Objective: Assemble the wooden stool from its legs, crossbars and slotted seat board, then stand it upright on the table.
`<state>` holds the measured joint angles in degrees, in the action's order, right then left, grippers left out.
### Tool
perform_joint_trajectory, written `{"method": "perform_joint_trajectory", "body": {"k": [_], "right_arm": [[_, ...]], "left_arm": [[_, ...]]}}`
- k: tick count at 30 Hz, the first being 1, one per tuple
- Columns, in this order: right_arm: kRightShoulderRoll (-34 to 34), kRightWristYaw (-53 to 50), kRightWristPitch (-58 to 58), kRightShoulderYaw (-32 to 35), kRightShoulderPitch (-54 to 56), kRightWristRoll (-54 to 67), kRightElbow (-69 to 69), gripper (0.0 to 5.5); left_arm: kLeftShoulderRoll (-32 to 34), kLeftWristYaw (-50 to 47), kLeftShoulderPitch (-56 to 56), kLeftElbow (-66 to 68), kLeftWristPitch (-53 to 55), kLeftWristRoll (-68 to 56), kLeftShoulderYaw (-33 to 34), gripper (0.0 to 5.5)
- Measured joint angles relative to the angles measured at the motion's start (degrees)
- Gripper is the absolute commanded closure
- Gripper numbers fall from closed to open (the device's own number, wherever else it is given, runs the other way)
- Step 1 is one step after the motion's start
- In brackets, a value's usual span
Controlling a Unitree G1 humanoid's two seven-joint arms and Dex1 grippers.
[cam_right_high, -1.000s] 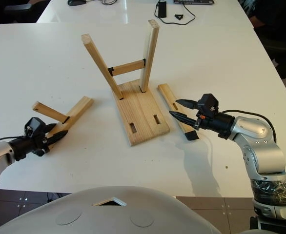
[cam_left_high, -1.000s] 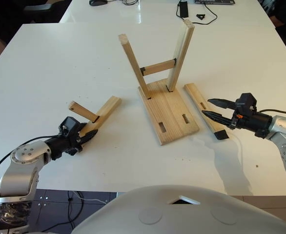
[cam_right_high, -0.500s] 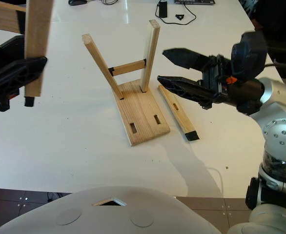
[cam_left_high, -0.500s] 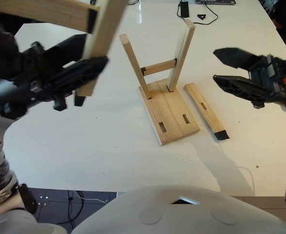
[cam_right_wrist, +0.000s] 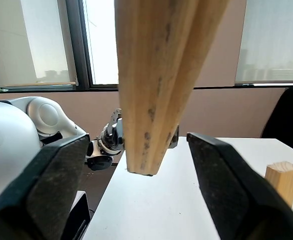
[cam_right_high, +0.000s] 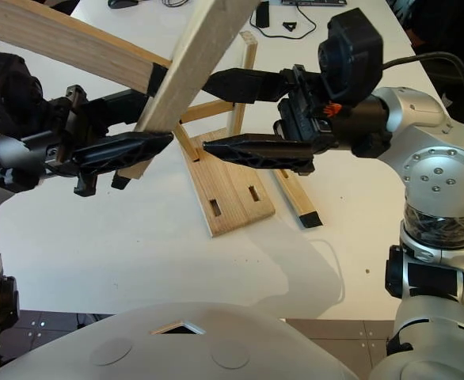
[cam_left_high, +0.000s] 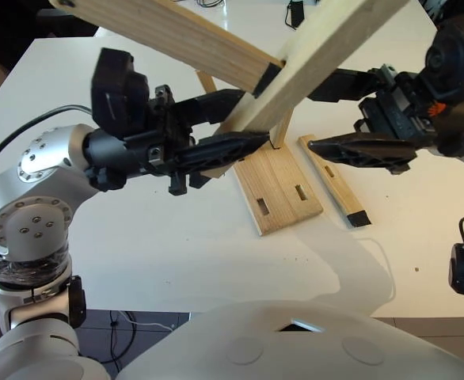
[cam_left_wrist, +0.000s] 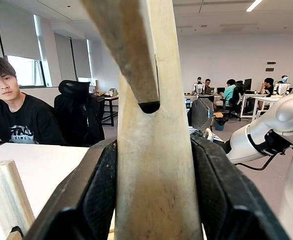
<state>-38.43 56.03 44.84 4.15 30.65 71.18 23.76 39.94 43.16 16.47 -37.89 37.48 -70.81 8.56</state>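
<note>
Clamping the leg [cam_left_high: 327, 49] in left jaws, slanting up rightward

Stool parts on the white table [cam_left_high: 97, 198]
The slotted wooden seat board [cam_left_high: 283, 190] lay in the middle, two upright crossbar-joined wooden legs [cam_right_high: 237, 119] on its far end, a loose wooden leg [cam_right_high: 298, 198] just right of it; a wooden leg-and-crossbar piece [cam_left_high: 327, 47] hung over the table in the left gripper [cam_left_high: 254, 117].

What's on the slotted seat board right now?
Two upright wooden legs joined by a short wooden crossbar stand at the wooden seat board's far end; its two near slots are empty. The lifted wooden leg-and-crossbar piece in the left tool hides most of the left leg.
</note>
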Motion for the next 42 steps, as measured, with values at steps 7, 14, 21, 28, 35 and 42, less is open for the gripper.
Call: {"method": "perform_joint_trajectory", "body": {"k": [7, 14, 21, 28, 35, 42], "right_arm": [[2.2, 0.3, 0.1, -1.9, 1.4, -1.5, -0.1, 1.9], [2.7, 0.5, 0.1, -3.7, 1.4, -4.8, 0.0, 2.69], [2.7, 1.4, -0.2, -4.2, 1.4, -8.0, -0.2, 3.49], [2.7, 2.6, -1.2, -4.2, 1.4, -10.2, -0.4, 3.49], [3.5, 1.5, -1.4, -3.4, 1.9, -11.2, -2.4, 3.5], [3.7, 1.7, -2.0, 0.0, 4.6, -12.2, -5.4, 3.5]], "left_arm": [[-1.0, 1.3, -0.3, 0.0, -1.0, 5.4, -2.5, 3.48], [-2.4, 1.6, -0.5, 0.0, -1.9, 9.0, -4.7, 3.48], [-2.7, 1.7, -0.5, -0.1, -2.0, 10.4, -5.8, 3.48], [-3.3, 1.8, -0.4, 0.1, -2.0, 11.7, -6.0, 3.48], [-3.5, -0.5, -0.6, 1.4, -1.1, 15.1, -6.9, 2.27], [-0.6, 3.2, -7.3, 3.9, -7.7, 32.0, -14.5, 1.7]]}}
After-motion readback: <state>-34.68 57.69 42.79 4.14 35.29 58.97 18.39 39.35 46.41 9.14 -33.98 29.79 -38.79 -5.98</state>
